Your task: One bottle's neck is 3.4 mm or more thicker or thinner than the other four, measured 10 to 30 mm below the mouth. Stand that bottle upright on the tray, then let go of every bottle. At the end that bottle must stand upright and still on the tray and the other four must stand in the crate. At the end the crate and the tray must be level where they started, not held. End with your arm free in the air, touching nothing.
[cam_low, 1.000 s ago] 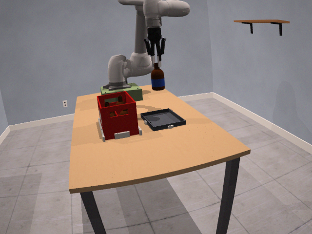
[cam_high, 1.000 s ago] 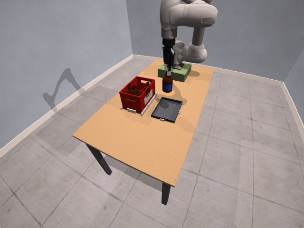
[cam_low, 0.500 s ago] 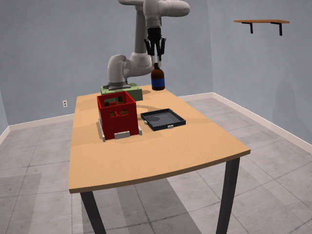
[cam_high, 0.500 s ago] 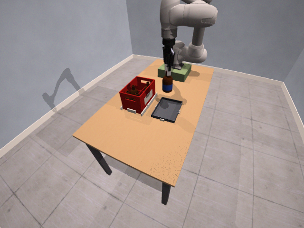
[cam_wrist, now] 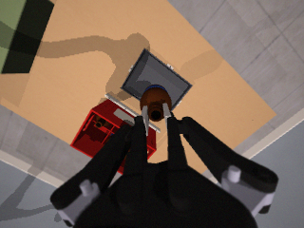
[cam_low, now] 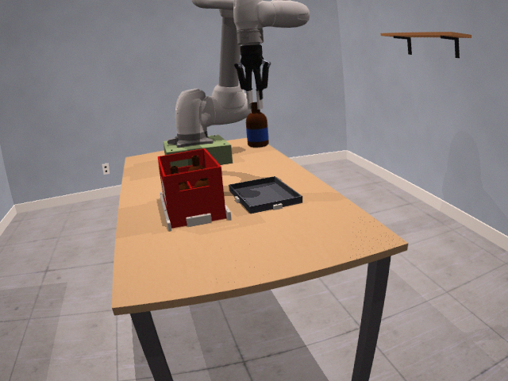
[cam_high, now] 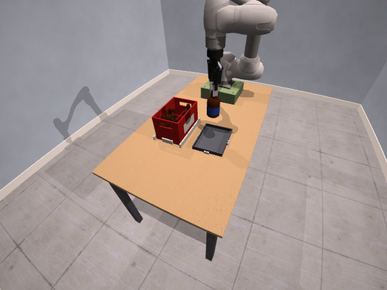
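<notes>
My gripper [cam_high: 214, 92] [cam_low: 255, 105] [cam_wrist: 156, 111] is shut on the neck of a brown bottle with a blue label. This bottle [cam_high: 213, 103] [cam_low: 256, 121] [cam_wrist: 153, 97] hangs upright in the air, above table height and behind the tray as the top camera sees it. The dark grey tray [cam_high: 210, 152] [cam_low: 271, 207] [cam_wrist: 133, 66] lies level and holds no bottle. The red crate [cam_high: 166, 130] [cam_low: 195, 203] [cam_wrist: 86, 147] stands level beside the tray, with several brown bottles inside. Their necks show over the dividers; their lower parts are hidden by the crate walls.
White locating blocks [cam_high: 167, 141] [cam_low: 198, 219] sit around the crate's foot, and small white clips [cam_high: 206, 152] [cam_low: 277, 205] sit at the tray's edges. The green base block [cam_high: 234, 93] [cam_low: 223, 152] [cam_wrist: 24, 38] under the arm stands at the table's far end. A wall shelf [cam_low: 426, 34] hangs at the right.
</notes>
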Tool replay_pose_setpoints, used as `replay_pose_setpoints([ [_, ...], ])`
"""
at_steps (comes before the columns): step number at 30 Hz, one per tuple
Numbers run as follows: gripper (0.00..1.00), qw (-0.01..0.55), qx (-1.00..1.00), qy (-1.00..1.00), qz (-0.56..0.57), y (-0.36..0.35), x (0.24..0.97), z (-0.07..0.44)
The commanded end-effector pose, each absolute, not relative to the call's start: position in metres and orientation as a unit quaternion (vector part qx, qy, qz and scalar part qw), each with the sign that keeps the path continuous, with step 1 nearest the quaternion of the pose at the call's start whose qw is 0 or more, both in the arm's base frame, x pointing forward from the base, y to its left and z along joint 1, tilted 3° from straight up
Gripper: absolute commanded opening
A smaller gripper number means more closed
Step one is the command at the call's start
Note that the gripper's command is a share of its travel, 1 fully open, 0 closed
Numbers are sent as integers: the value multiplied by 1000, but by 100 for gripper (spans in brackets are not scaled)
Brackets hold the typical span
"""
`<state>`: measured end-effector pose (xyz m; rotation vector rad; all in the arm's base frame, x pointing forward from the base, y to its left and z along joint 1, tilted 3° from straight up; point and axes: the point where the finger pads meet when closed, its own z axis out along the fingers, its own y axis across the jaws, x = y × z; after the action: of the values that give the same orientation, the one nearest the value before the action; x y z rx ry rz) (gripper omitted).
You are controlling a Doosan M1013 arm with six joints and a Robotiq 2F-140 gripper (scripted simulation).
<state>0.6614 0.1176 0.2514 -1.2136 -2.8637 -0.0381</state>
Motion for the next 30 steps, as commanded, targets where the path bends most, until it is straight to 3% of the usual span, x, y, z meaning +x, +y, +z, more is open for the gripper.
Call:
replay_pose_setpoints([
  [1, 0, 19, -391, -920, -14, 123, 661, 251],
  [30, 0, 19, -391, -920, -14, 130, 661, 248],
])
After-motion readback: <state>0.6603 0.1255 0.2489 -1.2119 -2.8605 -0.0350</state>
